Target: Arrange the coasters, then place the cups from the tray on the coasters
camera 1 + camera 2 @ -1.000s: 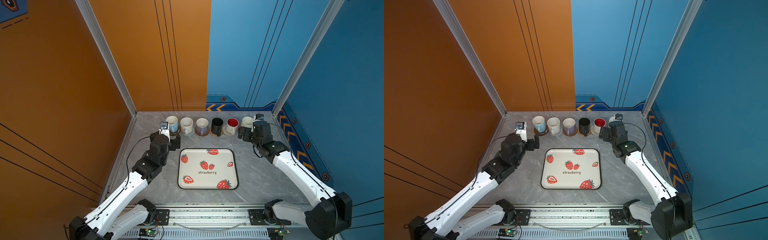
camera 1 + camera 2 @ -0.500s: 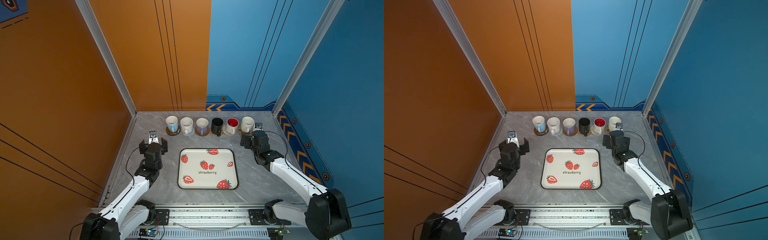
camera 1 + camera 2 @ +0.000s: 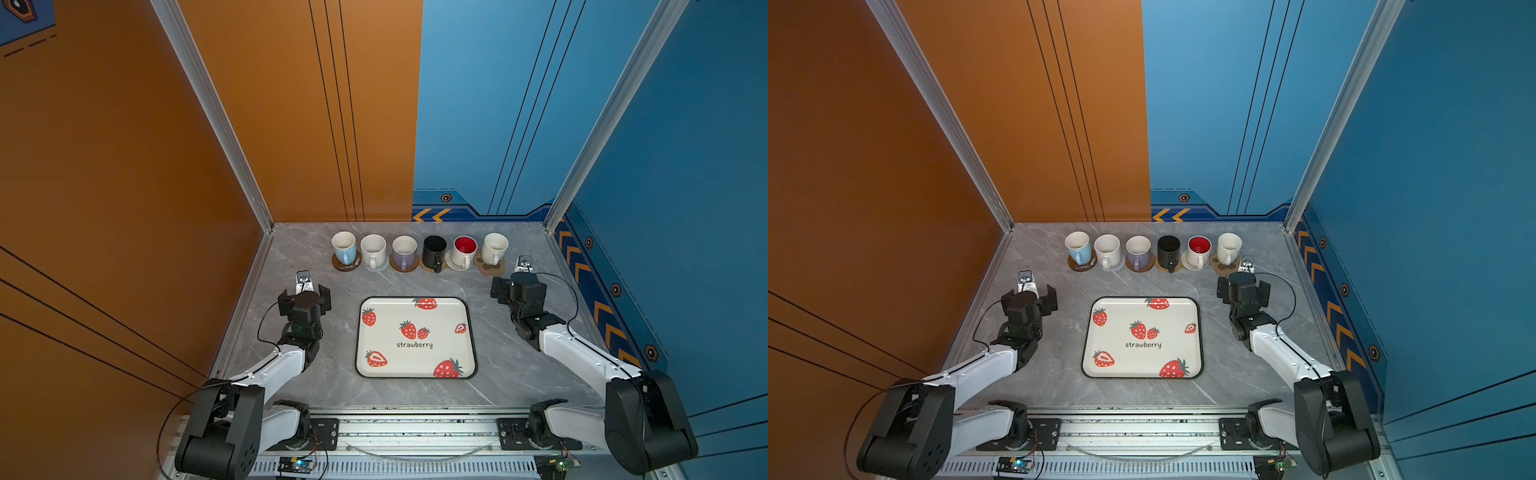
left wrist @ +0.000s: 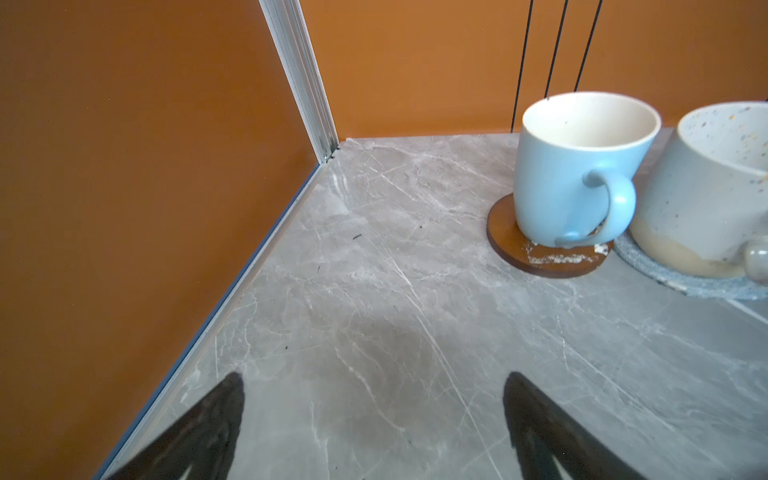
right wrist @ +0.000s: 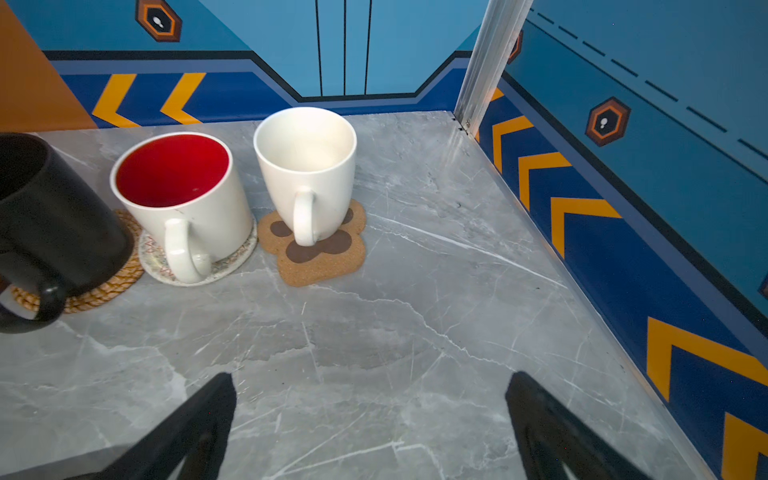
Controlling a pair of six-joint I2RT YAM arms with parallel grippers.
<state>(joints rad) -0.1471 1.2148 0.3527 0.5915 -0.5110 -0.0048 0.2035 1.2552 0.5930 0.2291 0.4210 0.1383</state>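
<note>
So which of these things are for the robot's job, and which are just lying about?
For the job:
- the row of six, from the light blue cup to the cream cup
- a mat under each, like the paw-shaped coaster
- the strawberry tray, with nothing on it

Just there:
- grey table
- metal rail
- little circuit board
</note>
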